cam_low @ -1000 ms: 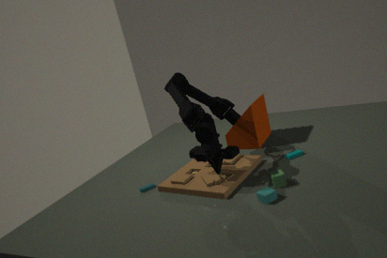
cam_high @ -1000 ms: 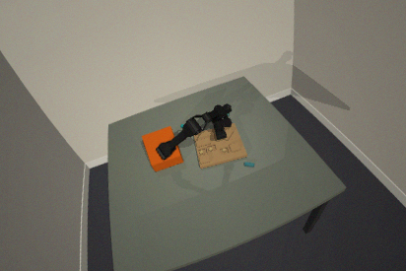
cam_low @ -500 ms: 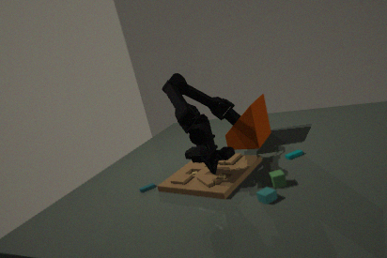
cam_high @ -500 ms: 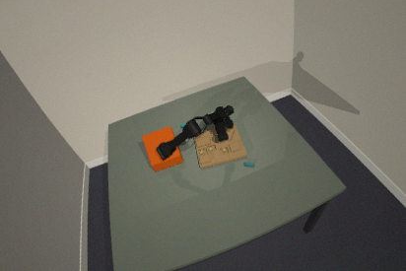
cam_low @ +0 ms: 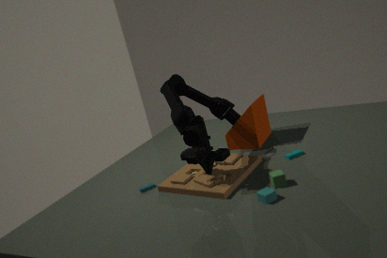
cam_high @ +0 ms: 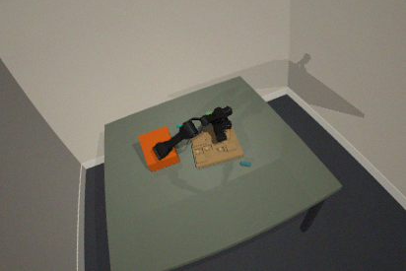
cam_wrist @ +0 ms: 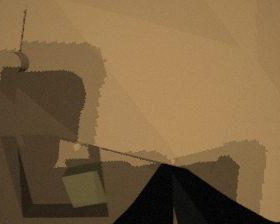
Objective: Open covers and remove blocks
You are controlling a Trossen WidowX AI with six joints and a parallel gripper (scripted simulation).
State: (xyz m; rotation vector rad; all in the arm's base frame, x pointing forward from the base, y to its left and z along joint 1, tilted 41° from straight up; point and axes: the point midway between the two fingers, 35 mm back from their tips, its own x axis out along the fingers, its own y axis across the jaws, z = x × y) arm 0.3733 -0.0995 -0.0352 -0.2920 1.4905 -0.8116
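My gripper (cam_high: 221,139) (cam_low: 208,172) (cam_wrist: 169,171) is shut and empty, its tips low over the wooden puzzle board (cam_high: 232,157) (cam_low: 188,191). The tips are at or just beside a swivelling cover (cam_low: 205,181) that sits askew; contact is unclear. A pale green block (cam_wrist: 86,189) lies in a dark square well left of the tips in the wrist view. On the table off the board are a teal bar (cam_high: 245,164) (cam_low: 147,188), a cyan bar (cam_high: 179,126) (cam_low: 295,155), a green block (cam_high: 208,113) (cam_low: 277,178) and a teal block (cam_low: 267,195). The arm and its shadow hide parts of the board.
An orange block-shaped stand (cam_high: 157,135) (cam_low: 263,124) is at the arm's base, beside the board. The green table (cam_high: 148,212) (cam_low: 141,230) extends around the board. Other raised covers and knobs stand on the board's far part in the exterior view.
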